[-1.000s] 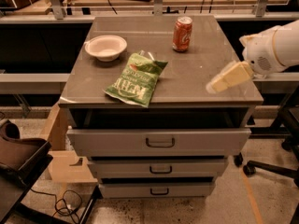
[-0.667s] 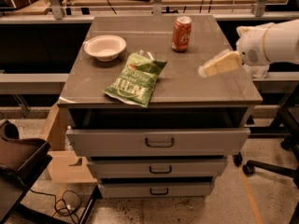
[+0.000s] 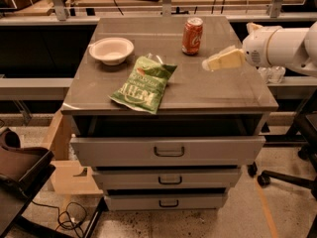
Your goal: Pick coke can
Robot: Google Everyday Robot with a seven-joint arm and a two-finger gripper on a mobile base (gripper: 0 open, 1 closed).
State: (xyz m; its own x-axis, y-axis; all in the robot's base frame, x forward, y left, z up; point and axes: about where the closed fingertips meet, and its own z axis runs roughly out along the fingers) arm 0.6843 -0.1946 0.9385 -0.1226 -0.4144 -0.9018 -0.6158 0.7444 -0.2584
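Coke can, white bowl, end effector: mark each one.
coke can (image 3: 192,36), camera view, middle of its red side.
white bowl (image 3: 111,59), camera view, front outer wall.
end effector (image 3: 209,63), camera view, pale tip, just right of the can.

Tally: three loose things are sitting on the one table (image 3: 218,90): one coke can (image 3: 192,35), one white bowl (image 3: 111,50), one green snack bag (image 3: 143,84). Three drawers (image 3: 168,150) are stacking below the top, each showing one handle, three handles in all. One pincer (image 3: 220,61) is hanging over the table's right side, near the can and to its right, on the one white arm (image 3: 282,46) reaching in from the right.
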